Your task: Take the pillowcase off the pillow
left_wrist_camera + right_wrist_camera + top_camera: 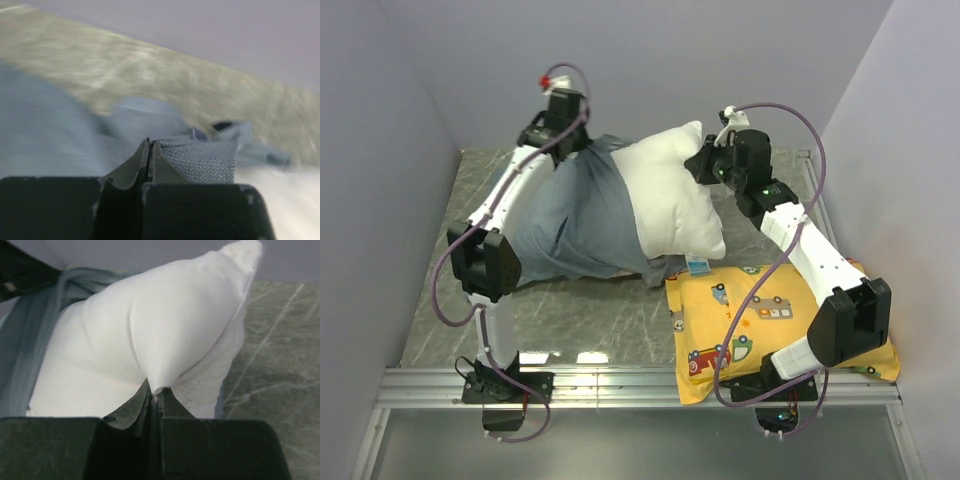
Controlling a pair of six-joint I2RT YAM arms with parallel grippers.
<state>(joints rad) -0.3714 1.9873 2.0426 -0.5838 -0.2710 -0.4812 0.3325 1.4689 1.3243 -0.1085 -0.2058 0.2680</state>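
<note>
Top view: the pillow lies across the middle of the marbled grey table. Its right part is bare white, and its left part is inside the pillowcase. The pillowcase is bunched over the left end, with its open edge running across the pillow about mid-length. Loose blue-grey fabric spills onto the table on the near side.

Left gripper: my wrist view is blurred. The jaws are pressed together with no gap that I can see, and a fold of the woven blue-grey pillowcase sits right at the tips and runs off to the right. I read that as pinched on the fabric. From above, this arm reaches to the far edge of the pillowcase, and the cloth is drawn up to the gripper there.

Right gripper: the jaws are closed on a tuck of the pillow's white cover. The skin pulls into a small peak at the tips. In this view, pillowcase folds show at the left edge. From above, this gripper is at the pillow's far right edge.

A yellow vehicle-print cushion sits at the near right of the table, under the right arm. The white pillow's near corner is just beside the cushion's far edge. A small blue tag sits between them.
</note>
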